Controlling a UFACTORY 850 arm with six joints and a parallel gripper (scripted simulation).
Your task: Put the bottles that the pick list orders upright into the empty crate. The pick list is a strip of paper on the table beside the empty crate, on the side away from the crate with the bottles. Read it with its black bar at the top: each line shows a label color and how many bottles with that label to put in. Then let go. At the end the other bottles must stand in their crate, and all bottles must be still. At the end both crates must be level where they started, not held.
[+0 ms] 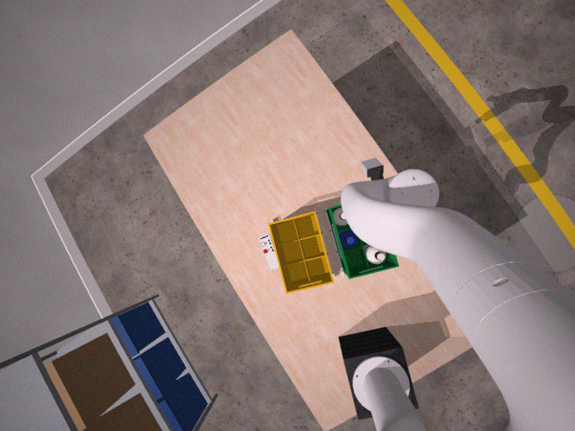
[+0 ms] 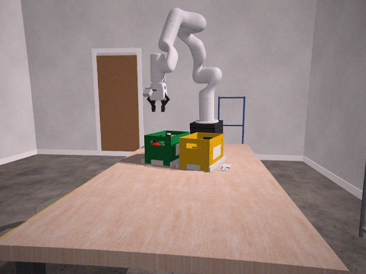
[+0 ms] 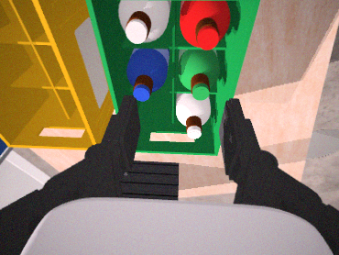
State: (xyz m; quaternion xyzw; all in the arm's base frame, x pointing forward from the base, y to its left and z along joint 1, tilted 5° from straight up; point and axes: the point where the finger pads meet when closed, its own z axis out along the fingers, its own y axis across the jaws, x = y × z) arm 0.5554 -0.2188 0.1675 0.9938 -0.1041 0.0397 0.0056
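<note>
The hand (image 2: pixel 158 108) (image 3: pixel 180 113) is hovering above the green crate (image 1: pixel 373 272) (image 2: pixel 157 148) (image 3: pixel 185 152), its fingers standing apart with nothing between them. Below it, the wrist view is showing five bottles standing in that crate: a white-capped pale one (image 3: pixel 144 16), a red one (image 3: pixel 204 20), a blue one (image 3: pixel 147 69), a green one (image 3: pixel 198 66) and a smaller-looking white one (image 3: pixel 193 107). The top view is hiding the red and green ones behind the arm (image 1: pixel 445 241) (image 2: pixel 198 51); the exterior view is letting red show through a handle hole. All the bottles are pointing their caps up.

Beside the green crate, the yellow crate (image 1: pixel 308 287) (image 2: pixel 194 153) (image 3: pixel 51 147) is sitting level, its six compartments holding no bottle. Both crates are running lengthwise in the same direction, nearly parallel.

Farther from the hand, past the yellow crate, the paper strip (image 1: pixel 268 252) (image 2: pixel 224 167) is lying on the counter (image 1: pixel 241 120) (image 2: pixel 167 216). Under its black bar, the top view is showing a white mark with a "1", then a red mark with a "1".
</note>
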